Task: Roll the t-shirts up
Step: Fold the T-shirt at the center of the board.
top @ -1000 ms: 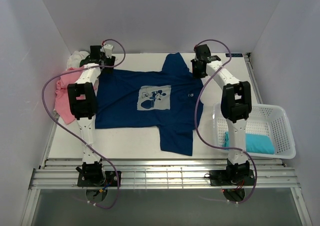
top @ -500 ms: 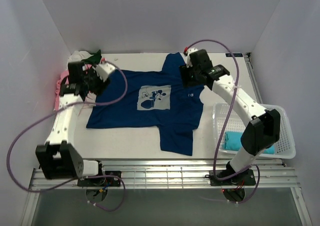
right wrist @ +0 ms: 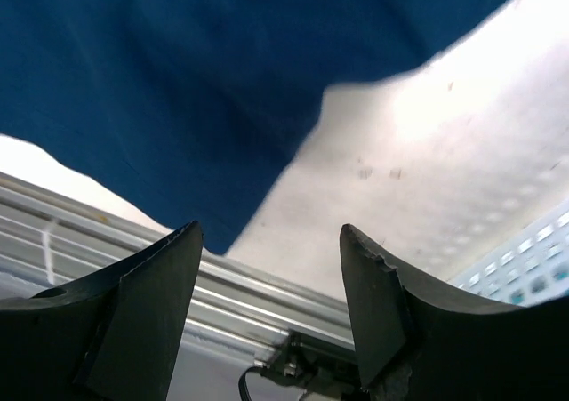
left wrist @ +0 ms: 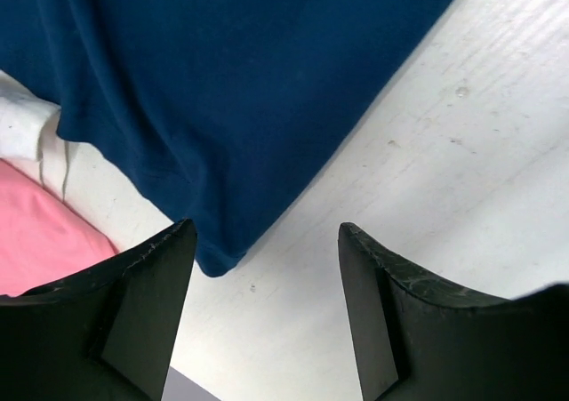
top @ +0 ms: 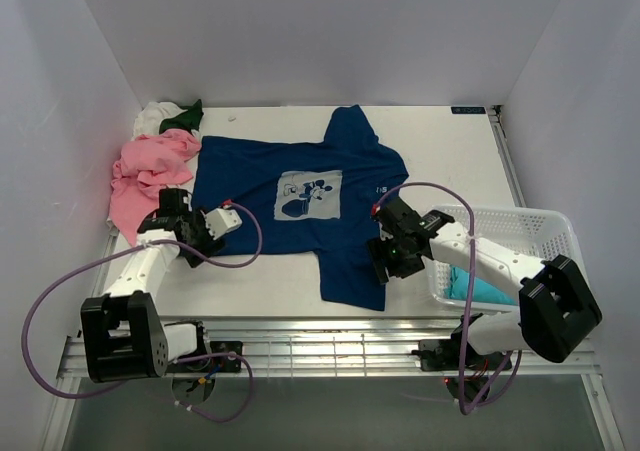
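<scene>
A white counter (top: 450, 156) boxed in by pale walls carries the work. The left jaws stand wide apart and empty, low over the bare counter just off the lower-left hem corner of the navy t-shirt (top: 300, 186). The right jaws are also spread with nothing between them, over the edge of the sleeve that points to the bottom of the frame. A second ago both arms reached to the shirt's far edge, at the top of the frame. The left arm (top: 150, 266) and right arm (top: 480, 256) have since swung back to its near edge, and the shirt now lies flat and fully spread, print up. Spreading looks finished, and a roll could start from this near edge.

The navy cloth is a soft matte knit with shallow wrinkles, and the pale mouse print (top: 308, 193) sits at its centre. At the left edge, a pink t-shirt (top: 140, 176) lies crumpled, with a white one (top: 150, 121) and a dark green one (top: 186, 119) bunched above it. At lower right, a teal t-shirt (top: 495, 291) rests in the rigid white mesh basket (top: 562, 261)
</scene>
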Controlling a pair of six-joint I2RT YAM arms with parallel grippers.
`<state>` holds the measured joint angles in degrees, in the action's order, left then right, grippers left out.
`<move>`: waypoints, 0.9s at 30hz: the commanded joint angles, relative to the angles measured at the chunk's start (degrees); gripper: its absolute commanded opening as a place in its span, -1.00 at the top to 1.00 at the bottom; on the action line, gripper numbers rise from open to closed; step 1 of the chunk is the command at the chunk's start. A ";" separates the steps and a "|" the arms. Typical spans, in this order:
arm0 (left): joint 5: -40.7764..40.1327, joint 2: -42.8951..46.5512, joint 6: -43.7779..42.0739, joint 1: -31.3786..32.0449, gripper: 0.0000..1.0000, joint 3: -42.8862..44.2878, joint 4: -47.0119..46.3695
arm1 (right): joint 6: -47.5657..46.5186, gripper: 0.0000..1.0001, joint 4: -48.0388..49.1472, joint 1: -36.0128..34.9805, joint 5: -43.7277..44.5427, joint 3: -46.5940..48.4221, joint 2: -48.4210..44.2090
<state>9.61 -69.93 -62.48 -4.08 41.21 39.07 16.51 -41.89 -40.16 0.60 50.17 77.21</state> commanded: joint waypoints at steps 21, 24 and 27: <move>-0.73 -8.90 -6.43 -8.76 -0.32 -0.96 -4.70 | -0.16 -0.18 15.26 -0.09 -8.60 -10.71 4.53; -0.82 -9.70 -5.64 -8.84 -0.18 -0.96 -6.63 | -0.52 0.14 15.70 -0.09 -8.78 -9.92 5.67; 0.15 -9.61 -3.80 -8.84 0.16 0.27 -7.08 | -0.17 0.84 16.58 0.17 -8.16 -9.83 5.67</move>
<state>8.05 -79.77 -67.33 -12.67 40.56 33.80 16.62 -26.92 -40.14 -8.45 40.71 81.69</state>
